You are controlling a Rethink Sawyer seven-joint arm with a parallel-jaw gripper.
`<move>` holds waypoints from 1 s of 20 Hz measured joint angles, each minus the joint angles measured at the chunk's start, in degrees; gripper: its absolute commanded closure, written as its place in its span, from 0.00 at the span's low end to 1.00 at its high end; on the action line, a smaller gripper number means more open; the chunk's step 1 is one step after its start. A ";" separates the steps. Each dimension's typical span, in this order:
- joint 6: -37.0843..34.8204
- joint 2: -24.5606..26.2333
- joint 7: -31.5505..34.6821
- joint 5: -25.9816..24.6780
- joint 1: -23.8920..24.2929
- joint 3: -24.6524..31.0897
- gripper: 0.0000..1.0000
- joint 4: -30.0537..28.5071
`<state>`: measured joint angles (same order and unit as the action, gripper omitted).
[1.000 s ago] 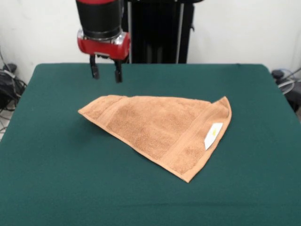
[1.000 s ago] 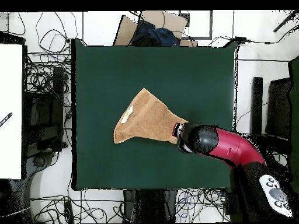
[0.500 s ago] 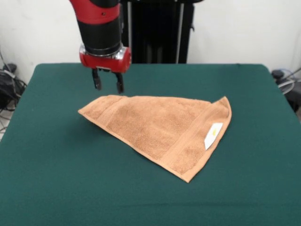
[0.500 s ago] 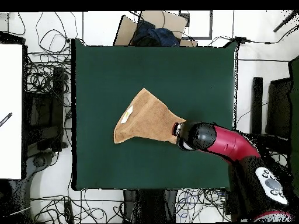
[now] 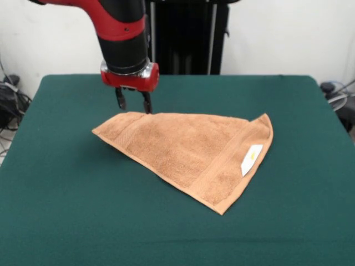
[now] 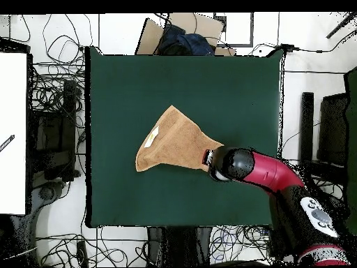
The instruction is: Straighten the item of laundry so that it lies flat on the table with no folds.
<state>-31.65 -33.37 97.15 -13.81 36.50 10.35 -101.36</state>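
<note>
From the front, the small orange-tan terry towel (image 5: 191,155) lies near the middle of the large dark green cloth-topped table (image 5: 66,221), folded over into a rough triangle with a woven band along its right side and a small white label (image 5: 251,159) beside that band. The red and black arm's gripper (image 5: 133,103) hangs over the towel's far left corner, its two dark fingers (image 5: 120,100) spread a little apart with nothing between them, the tips just above or barely at the cloth's edge; I cannot tell if they touch. From overhead, the folded towel (image 6: 174,142) shows its pointed outline, but the arm's round wrist hides the gripper (image 6: 206,158) almost wholly, so the finger gap shows only in the front view.
</note>
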 measured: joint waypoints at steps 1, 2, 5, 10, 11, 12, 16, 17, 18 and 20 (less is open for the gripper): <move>0.00 0.20 0.00 0.00 0.08 0.00 0.00 0.00; 0.00 0.41 0.00 0.00 0.16 0.00 0.00 0.01; 0.01 1.21 0.00 0.00 0.46 -0.01 0.00 0.02; 0.56 1.84 0.00 -0.96 0.52 0.01 0.00 0.02; 0.70 1.84 0.00 -1.21 0.53 0.00 0.00 0.02; 0.98 1.84 0.00 -1.66 0.53 0.01 0.00 0.07; 1.13 1.83 0.00 -1.76 0.53 0.01 0.00 0.21; 1.12 1.83 0.00 -1.76 0.53 0.02 0.00 0.26; 1.12 1.82 0.00 -1.76 0.53 0.02 0.00 0.27; 1.12 1.72 0.00 -1.77 0.53 0.02 0.00 0.28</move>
<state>-30.53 -31.65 97.15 -15.58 37.03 10.36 -101.08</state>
